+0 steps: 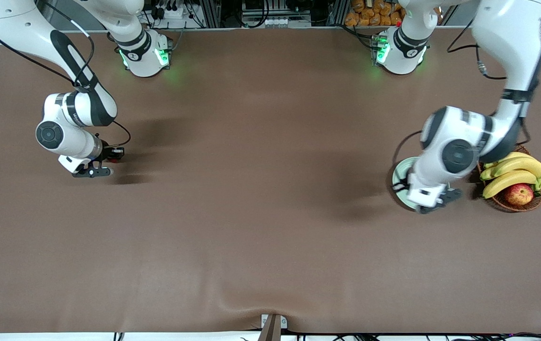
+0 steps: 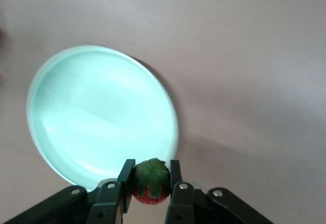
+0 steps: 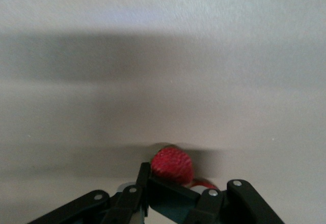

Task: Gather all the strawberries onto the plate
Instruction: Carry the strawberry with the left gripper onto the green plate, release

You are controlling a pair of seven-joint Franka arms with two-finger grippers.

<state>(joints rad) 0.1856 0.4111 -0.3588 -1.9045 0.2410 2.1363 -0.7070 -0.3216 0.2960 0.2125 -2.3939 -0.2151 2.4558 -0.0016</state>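
The left gripper [image 2: 149, 175] is clamped on a strawberry [image 2: 151, 183], leafy top showing between its fingers, and it hangs over the rim of the plate [image 2: 76, 107] (the dish looks bare). At the right arm's end of the table [image 1: 261, 213], the right gripper [image 3: 170, 183] is down at the cloth, nearly shut, with a second strawberry [image 3: 172, 165] just past its fingertips.

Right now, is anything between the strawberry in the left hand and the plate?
Nothing visible. The left hand, shut on a strawberry, hangs over the plate rim, and the dish below it shows bare.
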